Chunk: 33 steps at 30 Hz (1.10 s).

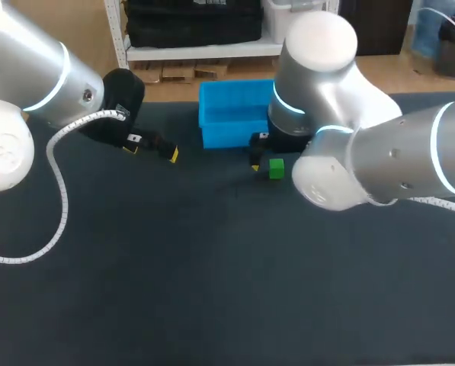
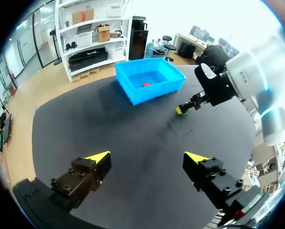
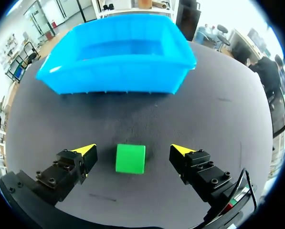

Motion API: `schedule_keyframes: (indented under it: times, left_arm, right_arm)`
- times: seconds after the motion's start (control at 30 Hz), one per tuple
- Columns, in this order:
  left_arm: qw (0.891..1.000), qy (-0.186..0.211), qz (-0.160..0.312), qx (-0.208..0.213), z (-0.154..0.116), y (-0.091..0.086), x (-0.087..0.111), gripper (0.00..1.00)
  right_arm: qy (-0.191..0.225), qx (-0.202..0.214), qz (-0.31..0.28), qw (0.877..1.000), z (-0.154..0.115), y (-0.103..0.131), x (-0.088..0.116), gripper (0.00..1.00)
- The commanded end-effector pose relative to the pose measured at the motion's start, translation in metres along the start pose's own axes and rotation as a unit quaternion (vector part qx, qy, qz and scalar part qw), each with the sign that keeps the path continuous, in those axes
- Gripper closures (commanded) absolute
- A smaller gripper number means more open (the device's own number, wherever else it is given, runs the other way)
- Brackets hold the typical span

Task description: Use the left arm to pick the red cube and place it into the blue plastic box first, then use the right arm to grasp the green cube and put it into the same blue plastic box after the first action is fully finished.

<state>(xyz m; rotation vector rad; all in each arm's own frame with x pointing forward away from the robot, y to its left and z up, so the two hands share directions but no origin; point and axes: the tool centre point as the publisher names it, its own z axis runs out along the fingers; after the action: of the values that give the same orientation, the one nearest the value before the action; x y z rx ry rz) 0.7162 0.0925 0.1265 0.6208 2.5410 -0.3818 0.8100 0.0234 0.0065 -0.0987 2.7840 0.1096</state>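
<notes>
The red cube (image 2: 146, 84) lies inside the blue plastic box (image 2: 132, 90), seen from the left wrist. The box (image 1: 219, 122) stands at the table's far middle. The green cube (image 1: 276, 168) sits on the dark mat just in front of the box's right end. My right gripper (image 3: 135, 151) is open, and the green cube (image 3: 131, 158) lies between its yellow-tipped fingers without touching either. The box (image 3: 118, 71) stands right ahead of it. My left gripper (image 2: 146, 157) is open and empty, hovering over the mat to the left of the box; in the head view it (image 1: 152, 147) shows there.
The dark mat (image 1: 212, 282) covers the whole table. My right arm's bulky elbow (image 1: 341, 164) hangs over the table's right side, beside the green cube. A white cable (image 1: 56, 198) loops from my left arm.
</notes>
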Motion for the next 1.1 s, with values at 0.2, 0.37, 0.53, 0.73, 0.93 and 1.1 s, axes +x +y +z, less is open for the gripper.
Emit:
schedule_keyframes:
  times: [0.2, 0.37, 0.53, 0.73, 0.93, 1.1]
  left_arm:
    - [1.000, -0.001, 0.000, 0.001, 0.000, 0.001, 0.001, 0.00]
    - [1.000, -0.001, 0.000, 0.001, 0.000, 0.001, 0.001, 0.00]
    - [1.000, -0.001, 0.000, 0.001, 0.000, 0.001, 0.001, 0.00]
    - [1.000, -0.001, 0.000, 0.001, 0.000, 0.001, 0.001, 0.00]
    - [1.000, -0.001, 0.000, 0.001, 0.000, 0.001, 0.001, 0.00]
    - [1.000, -0.001, 0.000, 0.001, 0.000, 0.001, 0.001, 0.00]
  right_arm:
    - [0.021, 0.011, -0.001, 1.000, 0.013, -0.002, -0.008, 0.00]
    - [0.022, 0.014, -0.003, 1.000, 0.012, -0.003, -0.008, 0.00]
    - [0.022, 0.016, -0.004, 1.000, 0.010, -0.005, -0.006, 0.00]
    - [0.025, 0.021, -0.005, 0.999, 0.010, -0.008, -0.002, 0.00]
    - [0.033, 0.025, -0.003, 0.999, 0.012, -0.011, 0.005, 0.10]
    - [0.037, 0.025, -0.001, 0.999, 0.015, -0.010, 0.007, 1.00]
